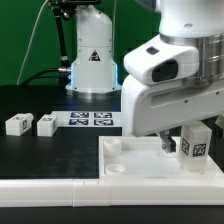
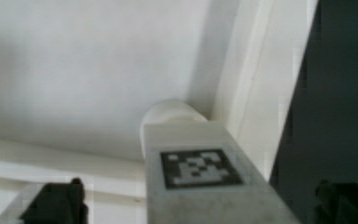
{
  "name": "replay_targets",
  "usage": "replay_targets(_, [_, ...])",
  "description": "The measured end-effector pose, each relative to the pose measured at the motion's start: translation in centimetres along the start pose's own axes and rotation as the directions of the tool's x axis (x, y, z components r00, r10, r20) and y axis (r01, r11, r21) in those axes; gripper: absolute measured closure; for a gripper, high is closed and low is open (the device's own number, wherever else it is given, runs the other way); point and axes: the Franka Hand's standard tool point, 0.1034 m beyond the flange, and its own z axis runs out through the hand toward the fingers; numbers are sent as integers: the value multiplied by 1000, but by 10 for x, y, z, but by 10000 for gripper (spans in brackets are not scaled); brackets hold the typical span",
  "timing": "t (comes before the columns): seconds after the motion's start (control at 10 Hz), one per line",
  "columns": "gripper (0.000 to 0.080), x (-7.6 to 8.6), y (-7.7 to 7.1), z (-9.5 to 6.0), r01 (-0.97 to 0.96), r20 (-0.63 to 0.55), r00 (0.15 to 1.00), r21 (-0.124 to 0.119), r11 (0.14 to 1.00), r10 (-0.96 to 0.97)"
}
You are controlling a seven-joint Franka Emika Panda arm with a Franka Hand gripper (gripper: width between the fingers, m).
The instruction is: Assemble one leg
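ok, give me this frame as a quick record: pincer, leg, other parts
pincer: open, one finger either side of the leg, gaps showing in the wrist view
leg: upright, tag facing the exterior camera, over the large white square piece
seating: cannot tell whether it rests on that piece
corner hole: empty, at the exterior view's left of the leg
loose legs: two, side by side on the black table
marker board: flat, at the exterior view's right of the loose legs
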Motion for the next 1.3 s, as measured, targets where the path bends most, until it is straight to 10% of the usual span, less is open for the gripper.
replay_targets(0.1, [185, 0, 0, -1, 0, -1, 1000, 0, 1000, 0])
replay_targets(0.3, [501, 0, 0, 0, 0, -1, 1000, 0, 1000, 0])
replay_targets(0.9, [511, 1, 0, 0, -188, -22, 982, 2, 982, 188])
replay_targets(1.3, [510, 2, -1, 1, -626, -68, 776, 41, 778, 628])
